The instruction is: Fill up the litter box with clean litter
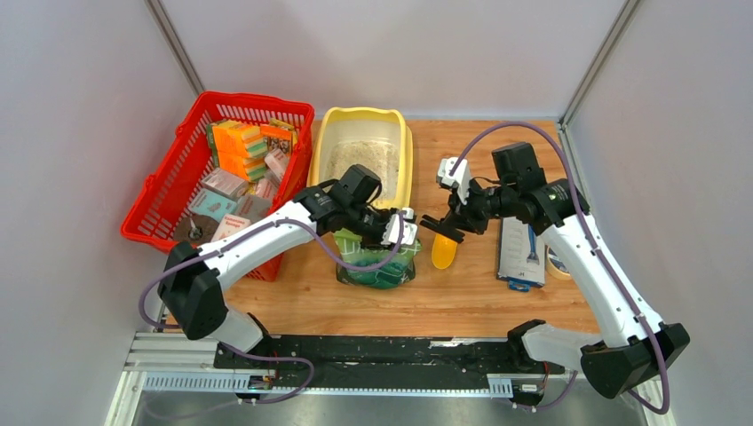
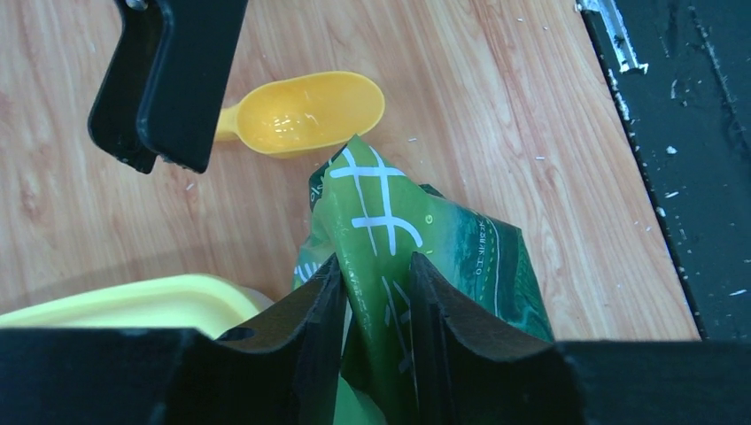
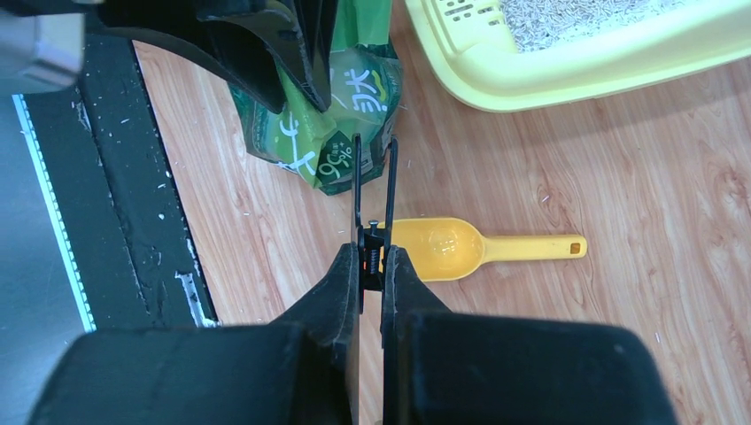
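Observation:
The pale yellow litter box (image 1: 404,151) stands at the back centre with beige-grey litter (image 1: 360,160) spread in it; its slotted lip shows in the right wrist view (image 3: 567,66). The green pouch (image 1: 377,262) with white characters stands on the table in front of it. My left gripper (image 1: 397,229) is closing on the pouch's top fold (image 2: 381,221). My right gripper (image 1: 457,217) is shut on a black clip (image 3: 372,190), held just right of the pouch top, its prongs pointing at the pouch (image 3: 328,133). A yellow scoop (image 1: 443,253) lies empty below the clip.
A red mesh basket (image 1: 169,191) with several packages stands at the left. A blue-grey flat package (image 1: 521,253) lies right of the scoop. A black rail (image 1: 382,351) runs along the table's near edge. Grey walls close in on both sides.

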Motion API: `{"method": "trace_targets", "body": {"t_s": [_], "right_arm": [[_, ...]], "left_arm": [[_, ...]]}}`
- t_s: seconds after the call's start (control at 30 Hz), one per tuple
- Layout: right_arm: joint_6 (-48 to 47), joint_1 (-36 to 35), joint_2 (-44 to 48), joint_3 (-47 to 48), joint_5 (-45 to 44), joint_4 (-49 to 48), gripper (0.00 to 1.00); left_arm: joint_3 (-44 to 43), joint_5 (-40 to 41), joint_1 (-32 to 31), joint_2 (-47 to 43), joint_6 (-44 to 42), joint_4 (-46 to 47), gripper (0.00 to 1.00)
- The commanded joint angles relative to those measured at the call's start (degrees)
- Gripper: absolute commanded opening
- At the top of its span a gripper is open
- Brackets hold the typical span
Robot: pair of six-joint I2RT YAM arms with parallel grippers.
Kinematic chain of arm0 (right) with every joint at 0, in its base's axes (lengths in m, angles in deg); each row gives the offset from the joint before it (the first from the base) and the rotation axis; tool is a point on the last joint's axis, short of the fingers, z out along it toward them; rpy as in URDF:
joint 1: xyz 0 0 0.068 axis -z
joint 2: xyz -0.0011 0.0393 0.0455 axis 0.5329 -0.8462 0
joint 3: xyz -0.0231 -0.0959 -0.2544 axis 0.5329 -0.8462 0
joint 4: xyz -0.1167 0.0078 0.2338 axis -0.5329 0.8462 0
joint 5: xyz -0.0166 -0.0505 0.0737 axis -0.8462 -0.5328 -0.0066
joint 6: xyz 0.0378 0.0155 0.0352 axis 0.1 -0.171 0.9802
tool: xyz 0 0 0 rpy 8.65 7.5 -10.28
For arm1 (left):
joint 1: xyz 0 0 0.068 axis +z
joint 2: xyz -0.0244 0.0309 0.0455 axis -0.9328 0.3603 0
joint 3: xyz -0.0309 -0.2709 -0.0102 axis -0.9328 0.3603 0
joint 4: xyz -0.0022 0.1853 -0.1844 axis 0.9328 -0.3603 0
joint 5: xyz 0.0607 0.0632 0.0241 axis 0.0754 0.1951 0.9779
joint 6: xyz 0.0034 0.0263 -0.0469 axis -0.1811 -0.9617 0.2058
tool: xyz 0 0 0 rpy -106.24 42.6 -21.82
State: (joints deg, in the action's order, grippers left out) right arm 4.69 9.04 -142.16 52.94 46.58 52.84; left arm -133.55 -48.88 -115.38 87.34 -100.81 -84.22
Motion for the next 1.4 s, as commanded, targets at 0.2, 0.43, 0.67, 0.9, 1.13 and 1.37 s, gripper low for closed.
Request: {"method": "trace_targets", "body": {"t_s": [0.2, 0.43, 0.67, 0.9, 1.13, 1.37], "right_arm": [[-10.46, -1.01, 2.99, -0.44, 4.4, 7.29, 0.0], [-14.51, -2.59, 1.59, -0.09, 2.55, 8.09, 0.0], [-17.41, -5.58, -0.26, 0.53, 0.0, 8.0, 0.0], [-16.54, -7.43, -1.58, -0.26, -3.16, 5.02, 0.0], [-14.17, -8.39, -2.19, -1.32, -5.01, 1.41, 0.0], [-14.43, -9.62, -2.81, -1.93, -2.29, 1.85, 0.0]], "left_arm": [[-4.91, -3.97, -0.08, 2.33, 10.38, 1.61, 0.29], [-4.39, -6.96, -0.08, 3.21, 15.13, 1.18, 0.18], [-1.05, -7.93, -0.08, 1.19, 21.72, 6.89, 0.02], [0.98, -8.54, 0.62, 0.22, 25.33, 11.29, 0.0], [0.89, -9.07, 0.89, 0.48, 25.16, 11.12, 0.0], [0.89, -8.72, 1.15, 0.57, 26.3, 11.99, 0.0]]}}
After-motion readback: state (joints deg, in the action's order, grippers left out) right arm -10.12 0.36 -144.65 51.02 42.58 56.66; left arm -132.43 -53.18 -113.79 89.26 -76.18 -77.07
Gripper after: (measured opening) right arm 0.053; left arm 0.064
